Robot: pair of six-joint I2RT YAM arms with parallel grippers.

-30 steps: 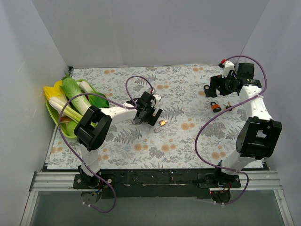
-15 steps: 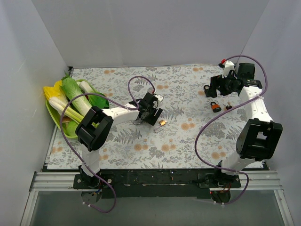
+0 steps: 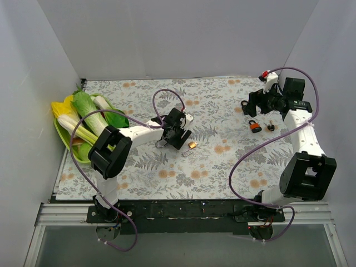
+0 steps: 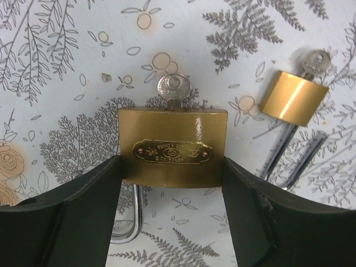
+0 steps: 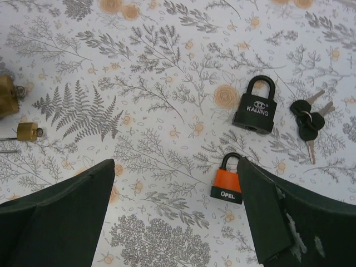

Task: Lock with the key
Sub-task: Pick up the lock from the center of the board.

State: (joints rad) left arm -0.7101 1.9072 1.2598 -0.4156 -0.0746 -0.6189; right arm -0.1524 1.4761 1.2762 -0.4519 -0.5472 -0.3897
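Note:
A large brass padlock [image 4: 173, 147] lies on the floral table with a silver key [image 4: 174, 89] in its keyhole and its shackle [image 4: 125, 225] toward the camera. My left gripper [image 4: 171, 186] is shut on its body, one finger on each side; it also shows in the top view [image 3: 177, 133]. A small brass padlock [image 4: 293, 97] with its own key [image 4: 317, 60] lies just to the right and also shows in the top view [image 3: 192, 145]. My right gripper [image 5: 175, 167] is open and empty, hovering over the table at the far right [image 3: 253, 105].
An orange padlock [image 5: 228, 182], a black padlock [image 5: 256, 111] and black-headed keys [image 5: 307, 119] lie under the right gripper. A green tray [image 3: 64, 136] of vegetables sits at the left edge. White walls enclose the table.
The left gripper has shifted slightly up and right around the large padlock. The right arm's wrist and upper links have moved a little to the right.

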